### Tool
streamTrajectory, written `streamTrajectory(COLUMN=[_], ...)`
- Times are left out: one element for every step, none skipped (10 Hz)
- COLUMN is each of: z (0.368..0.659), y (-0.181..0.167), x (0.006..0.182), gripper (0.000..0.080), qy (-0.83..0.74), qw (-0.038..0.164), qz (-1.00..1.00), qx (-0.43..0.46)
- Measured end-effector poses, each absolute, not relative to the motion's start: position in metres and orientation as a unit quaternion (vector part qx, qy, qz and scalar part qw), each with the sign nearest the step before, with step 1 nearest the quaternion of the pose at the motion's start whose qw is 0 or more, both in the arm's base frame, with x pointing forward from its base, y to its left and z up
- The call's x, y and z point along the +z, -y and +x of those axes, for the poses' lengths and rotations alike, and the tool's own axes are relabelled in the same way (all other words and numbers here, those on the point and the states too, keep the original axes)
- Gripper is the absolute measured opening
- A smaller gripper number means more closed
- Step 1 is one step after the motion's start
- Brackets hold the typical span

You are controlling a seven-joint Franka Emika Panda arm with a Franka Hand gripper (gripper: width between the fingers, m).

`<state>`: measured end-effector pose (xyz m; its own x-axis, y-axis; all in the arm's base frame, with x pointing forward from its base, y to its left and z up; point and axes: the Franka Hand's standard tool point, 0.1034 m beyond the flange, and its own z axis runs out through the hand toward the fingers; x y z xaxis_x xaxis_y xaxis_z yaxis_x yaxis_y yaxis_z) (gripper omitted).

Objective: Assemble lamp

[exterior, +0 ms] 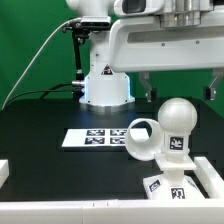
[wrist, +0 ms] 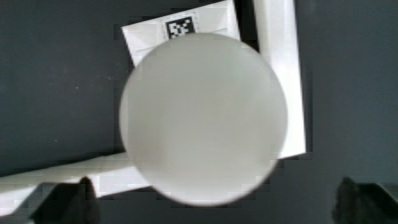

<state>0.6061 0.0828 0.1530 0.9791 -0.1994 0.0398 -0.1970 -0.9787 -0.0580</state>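
Observation:
The round white bulb (exterior: pixel 178 117) stands upright on its tagged stem on the flat square base (exterior: pixel 168 184) at the front right. The tapered hollow shade (exterior: pixel 144 140) lies on its side next to the bulb, on the exterior view's left, its opening towards the camera. My gripper (exterior: pixel 180 90) hangs above the bulb with dark fingers (exterior: pixel 148 88) spread wide. In the wrist view the bulb (wrist: pixel 205 115) is a large blurred oval and the fingertips (wrist: pixel 71 200) stand far apart. A flat white tagged part, apparently the base (wrist: pixel 178 35), peeks out behind it. The gripper (wrist: pixel 217 202) is open and empty.
The marker board (exterior: pixel 92 138) lies flat just beyond the shade on the exterior view's left. The white robot pedestal (exterior: pixel 105 88) stands at the back. Low white rails sit at the front left (exterior: pixel 4 172) and front right (exterior: pixel 208 176) of the black table.

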Motion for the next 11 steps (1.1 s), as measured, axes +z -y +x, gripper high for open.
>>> streamTrajectory(z=[0.604, 0.603, 0.605, 0.607, 0.61, 0.609, 0.609, 0.609, 0.609, 0.609, 0.609], y=[-0.084, -0.085, -0.085, -0.084, -0.082, -0.08, -0.078, -0.078, -0.078, -0.078, -0.078], x=[0.146, 0.138, 0.135, 0.133, 0.13, 0.124, 0.122, 0.122, 0.122, 0.122, 0.122], gripper=[0.0684, 0.0697, 0.0697, 0.0698, 0.0698, 0.0698, 0.0698, 0.0698, 0.059, 0.0557, 0.0557], qy=[-0.099, -0.1, -0.099, -0.1, -0.098, -0.099, -0.099, -0.1, -0.1, -0.102, -0.11], qw=[0.025, 0.022, 0.021, 0.02, 0.018, 0.015, 0.014, 0.014, 0.014, 0.014, 0.015], qz=[-0.994, -0.994, -0.994, -0.994, -0.994, -0.994, -0.994, -0.994, -0.994, -0.993, -0.992], qx=[-0.029, -0.029, -0.029, -0.031, -0.042, -0.048, -0.051, -0.051, -0.051, -0.051, -0.051])
